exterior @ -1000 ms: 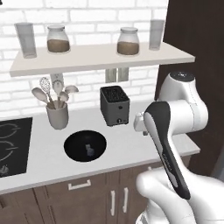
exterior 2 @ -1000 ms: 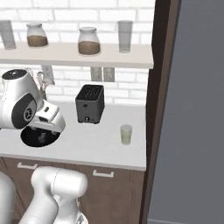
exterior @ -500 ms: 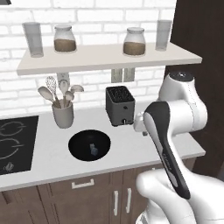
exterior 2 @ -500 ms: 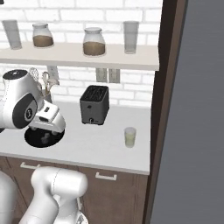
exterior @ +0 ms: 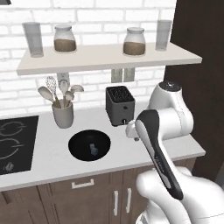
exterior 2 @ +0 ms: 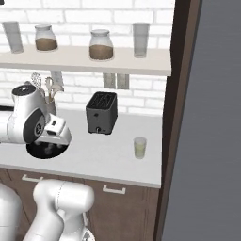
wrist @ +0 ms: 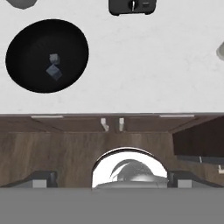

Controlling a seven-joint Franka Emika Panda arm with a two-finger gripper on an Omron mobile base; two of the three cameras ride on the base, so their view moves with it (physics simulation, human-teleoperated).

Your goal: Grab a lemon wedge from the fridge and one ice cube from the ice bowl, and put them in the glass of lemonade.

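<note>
Jaws (wrist: 112,177): spread wide, holding nothing, hanging over the floor in front of the cupboards, looking down at the tabletop edge.
Cupboards (wrist: 109,131): brown wood, right under the tabletop, small pale handles.
Tabletop (exterior: 48,162): pale grey, long, carrying all the small things.
Bowl (exterior: 89,145): round, all black, flat on the tabletop near the front edge, in front of the cup of spoons.
Ice cubes (wrist: 54,66): two tiny pale grey ones, close together inside the bowl.
Glass of lemonade (exterior 2: 140,147): small, pale yellow-green, upright on the tabletop, right of the toaster, near the dark tall wall.
Stove (exterior: 13,144): flat, black, ring marks, at the left end.
Toaster (exterior: 119,105): dark grey, behind the bowl, toward the wall.
Cup of spoons (exterior: 63,114): grey, upright, left of the toaster.
Shelf (exterior: 105,57): up on the white brick wall, holding two jars of brown stuff and two tall clear glasses.
Fridge (exterior 2: 212,132): big flat grey side, far right.
</note>
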